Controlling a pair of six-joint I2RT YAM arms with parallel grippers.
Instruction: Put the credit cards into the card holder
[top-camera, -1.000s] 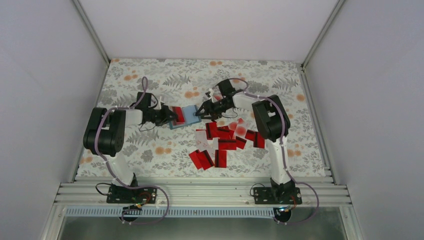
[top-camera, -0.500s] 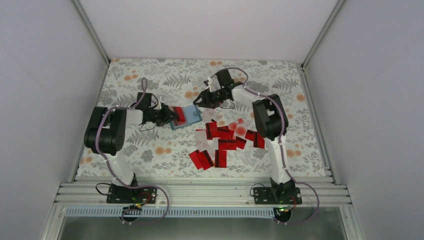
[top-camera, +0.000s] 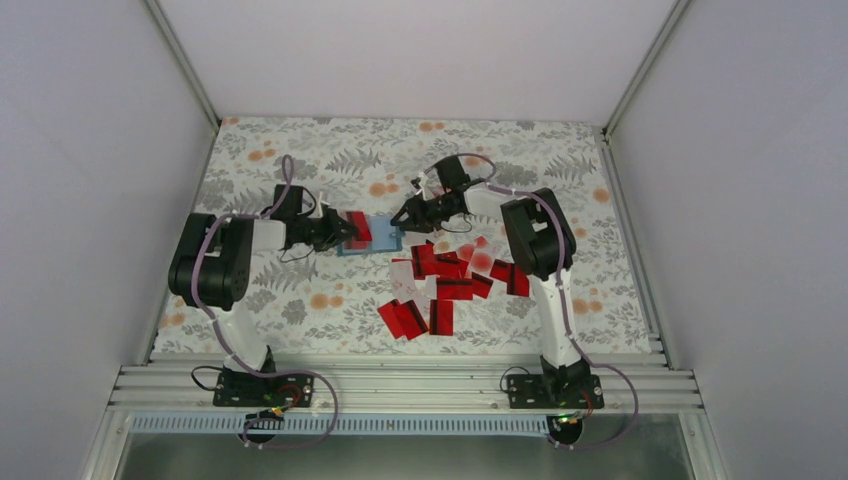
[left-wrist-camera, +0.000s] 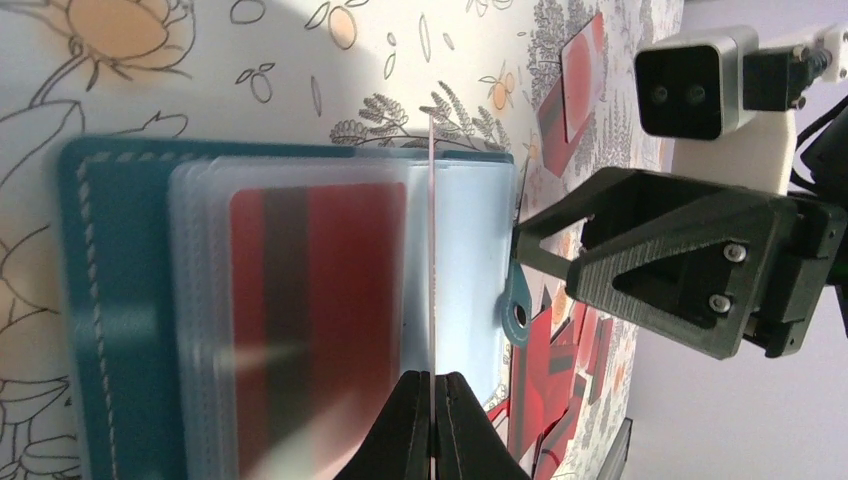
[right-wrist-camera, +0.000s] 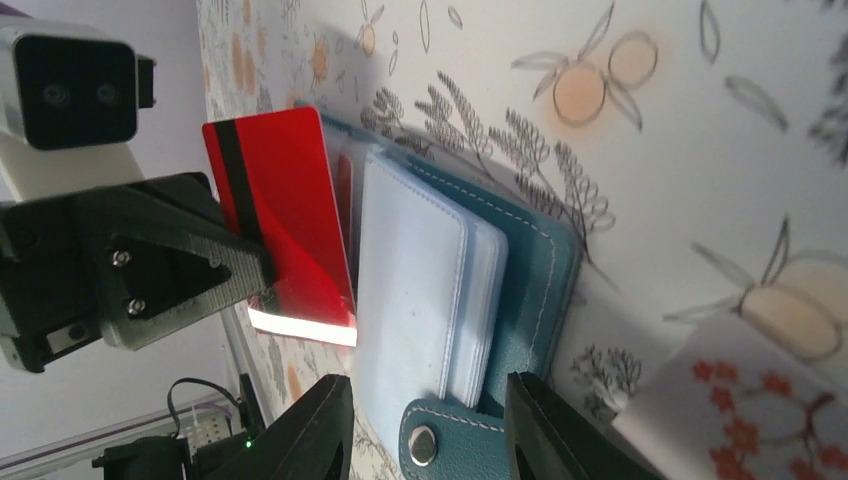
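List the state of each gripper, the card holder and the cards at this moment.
held card: upright on edge above the holder, not inserted.
left gripper: shut on held card.
card holder: lying open, sleeves fanned.
sleeved card: already inside a sleeve.
right gripper: open, astride the holder's tab end.
loose cards: scattered on the table.

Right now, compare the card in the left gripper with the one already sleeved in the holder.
The gripped credit card stands on edge, bare, pinched by the left gripper; the sleeved card lies flat under clear plastic in the card holder. Both are red with a dark stripe.
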